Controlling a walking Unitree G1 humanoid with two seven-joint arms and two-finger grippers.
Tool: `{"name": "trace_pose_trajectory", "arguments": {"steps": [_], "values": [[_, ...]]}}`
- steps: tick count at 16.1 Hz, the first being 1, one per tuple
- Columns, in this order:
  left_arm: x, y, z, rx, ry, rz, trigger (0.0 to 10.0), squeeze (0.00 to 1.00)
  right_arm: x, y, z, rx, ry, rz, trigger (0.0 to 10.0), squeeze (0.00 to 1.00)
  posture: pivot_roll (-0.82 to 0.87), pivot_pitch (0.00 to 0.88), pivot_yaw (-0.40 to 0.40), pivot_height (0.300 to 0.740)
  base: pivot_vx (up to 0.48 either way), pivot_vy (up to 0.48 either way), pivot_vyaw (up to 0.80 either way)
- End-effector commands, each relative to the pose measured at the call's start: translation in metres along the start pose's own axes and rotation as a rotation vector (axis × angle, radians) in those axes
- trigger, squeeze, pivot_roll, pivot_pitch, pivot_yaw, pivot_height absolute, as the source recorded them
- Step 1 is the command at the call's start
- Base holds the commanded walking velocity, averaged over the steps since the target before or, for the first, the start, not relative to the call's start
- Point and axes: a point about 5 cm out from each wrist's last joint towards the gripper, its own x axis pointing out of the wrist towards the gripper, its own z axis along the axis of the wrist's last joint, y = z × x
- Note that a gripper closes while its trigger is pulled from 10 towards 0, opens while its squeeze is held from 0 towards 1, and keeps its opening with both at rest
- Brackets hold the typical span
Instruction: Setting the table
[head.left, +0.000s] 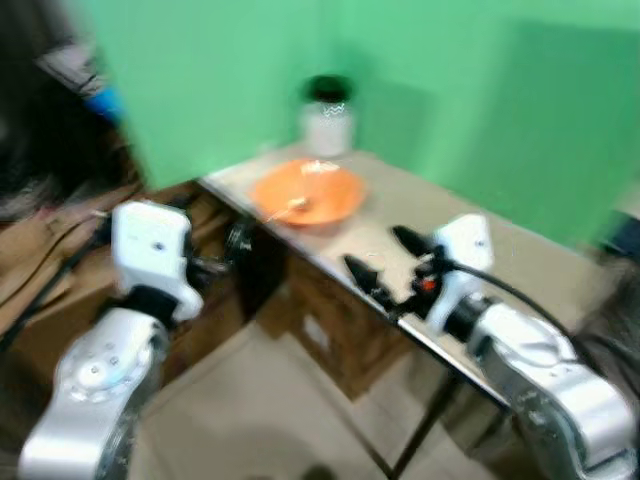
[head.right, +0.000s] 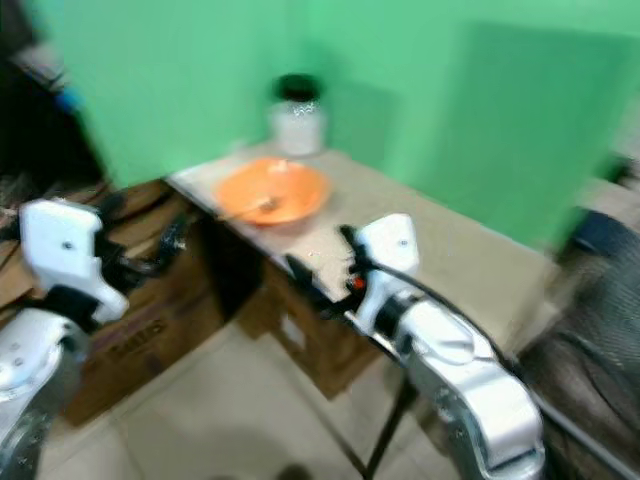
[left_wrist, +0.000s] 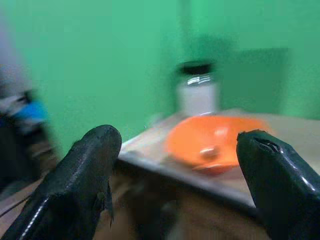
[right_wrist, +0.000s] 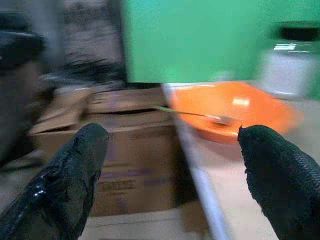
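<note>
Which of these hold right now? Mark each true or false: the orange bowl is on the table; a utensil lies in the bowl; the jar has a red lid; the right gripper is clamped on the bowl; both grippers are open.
1. The orange bowl sits on the table. True.
2. A utensil rests in the bowl, its handle sticking out over the rim. True.
3. The jar behind the bowl has a red lid. False: the lid is black.
4. The right gripper is clamped on the bowl. False: it hovers at the table's near edge, short of the bowl, holding nothing.
5. Both grippers are open. True: the left gripper and the right gripper show spread fingers.
</note>
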Motion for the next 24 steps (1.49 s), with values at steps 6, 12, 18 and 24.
{"name": "trace_pose_trajectory", "arguments": {"steps": [6,12,18,24], "values": [[0.002,-0.005,0.003,0.003,-0.006,-0.05,10.0,0.0,-0.002,-0.005,0.0,-0.002,-0.006,-0.052,10.0,1.0,0.1,0.0,0.019,0.74,0.336,0.0,0.67],[0.004,-0.008,0.001,0.027,0.01,-0.11,10.0,0.0,0.004,-0.022,0.01,0.037,-0.005,-0.17,10.0,1.0,0.11,0.0,0.016,0.74,0.329,0.0,0.0],[0.002,-0.005,-0.004,0.042,0.034,-0.132,10.0,0.0,0.011,-0.027,0.008,0.065,0.08,-0.223,10.0,1.0,0.11,0.0,0.012,0.74,0.324,0.0,0.0],[0.014,0.001,-0.009,0.058,0.043,-0.17,10.0,0.0,0.004,-0.047,0.004,0.076,0.145,-0.378,10.0,1.0,0.08,0.0,0.033,0.74,0.319,0.0,0.0]]}}
